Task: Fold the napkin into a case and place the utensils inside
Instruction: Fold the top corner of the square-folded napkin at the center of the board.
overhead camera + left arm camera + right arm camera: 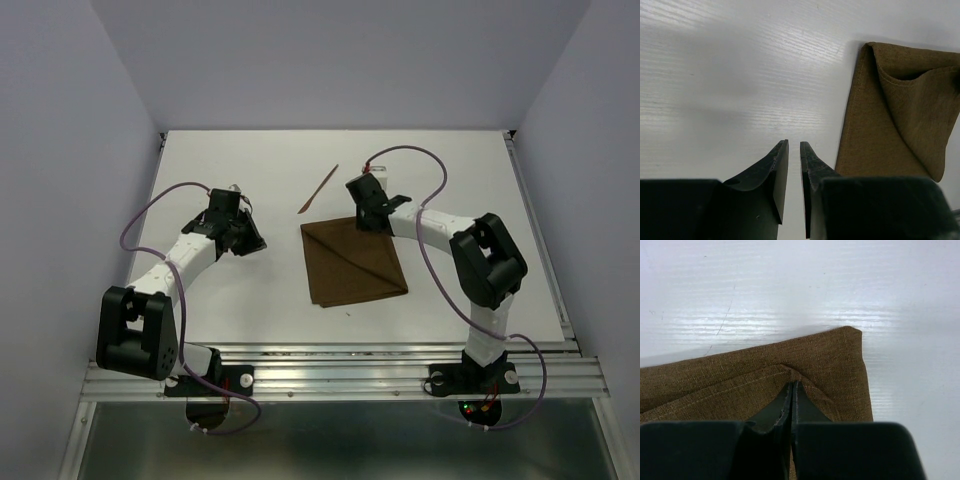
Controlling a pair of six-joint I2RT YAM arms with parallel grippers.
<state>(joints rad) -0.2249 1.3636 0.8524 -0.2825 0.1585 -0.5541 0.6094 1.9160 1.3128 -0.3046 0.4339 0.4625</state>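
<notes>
I see right tool (791,386) closed, tips on the napkin (730,372) fold near its corner. Left tool (794,146) slightly open, empty, over bare bench (715,75).

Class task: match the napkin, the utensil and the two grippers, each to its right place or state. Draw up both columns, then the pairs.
1 napkin
2 utensil
3 left gripper
4 right gripper

A shut, tips at the cloth's far edge
B lying on the table beyond the cloth
C folded flat, mid-table
D slightly open over bare tabletop, holding nothing

Pairs: 1-C, 2-B, 3-D, 4-A
</notes>
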